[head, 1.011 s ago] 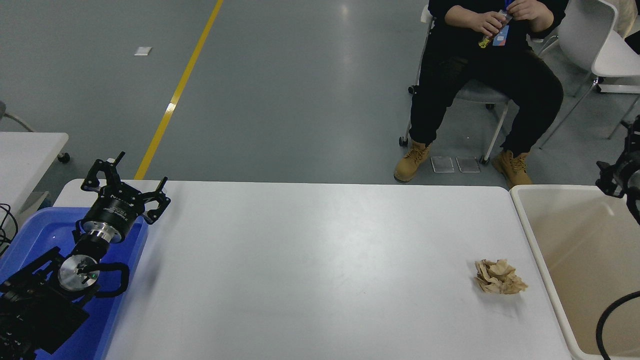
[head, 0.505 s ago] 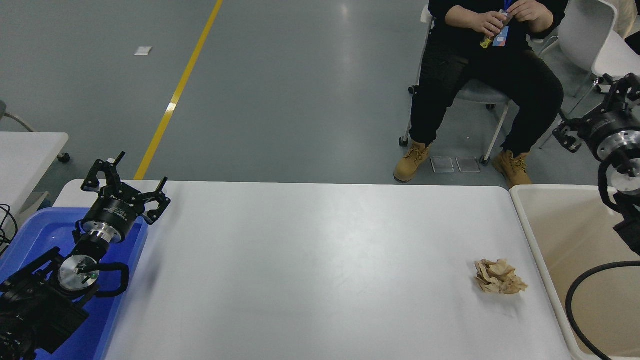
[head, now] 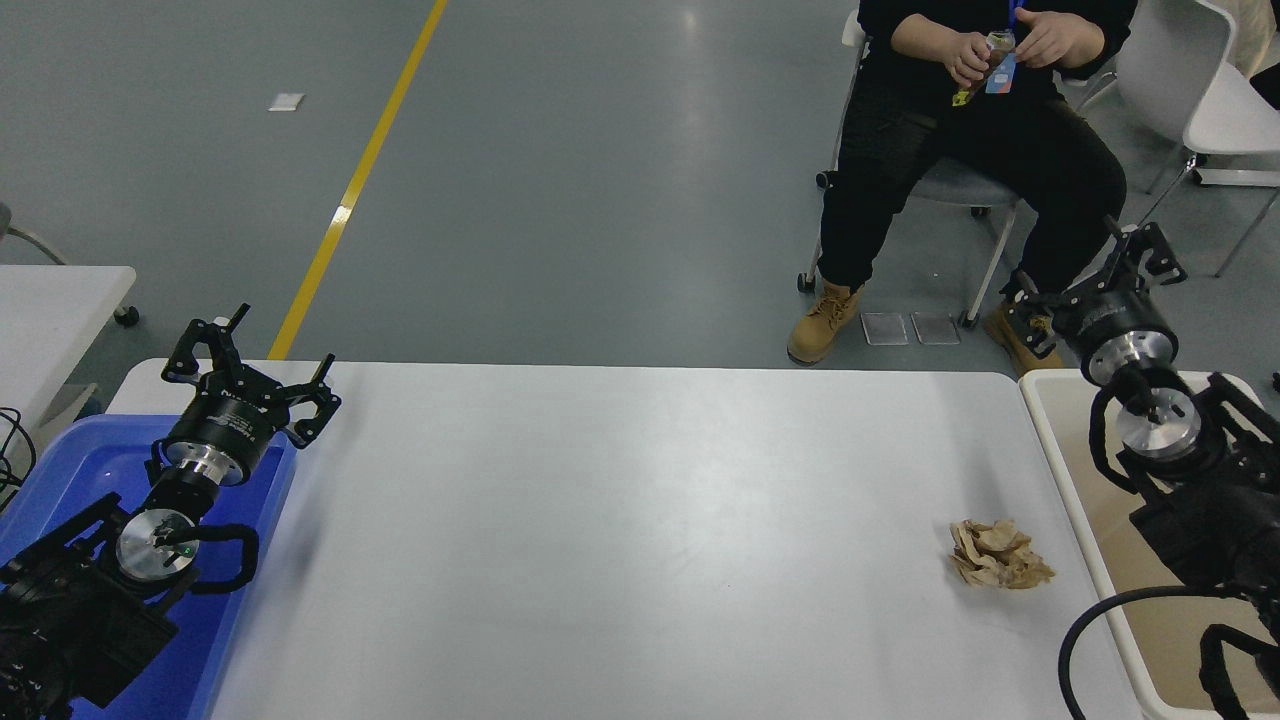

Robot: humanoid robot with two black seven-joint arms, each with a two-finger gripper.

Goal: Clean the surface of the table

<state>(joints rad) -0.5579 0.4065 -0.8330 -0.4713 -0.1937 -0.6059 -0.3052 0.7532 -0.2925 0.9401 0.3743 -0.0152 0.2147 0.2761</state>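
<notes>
Crumpled brown paper (head: 998,555) lies on the white table surface (head: 620,520) near its right edge, just beside the cream tub (head: 1065,480). Right gripper (head: 1095,277), absent from that spot a second ago, now hangs over the tub's far corner, fingers spread, empty; a reach for the paper seems underway. Left gripper (head: 250,365) remains parked over the blue bin (head: 60,470), open, empty. Beyond, a seated person (head: 975,140).
</notes>
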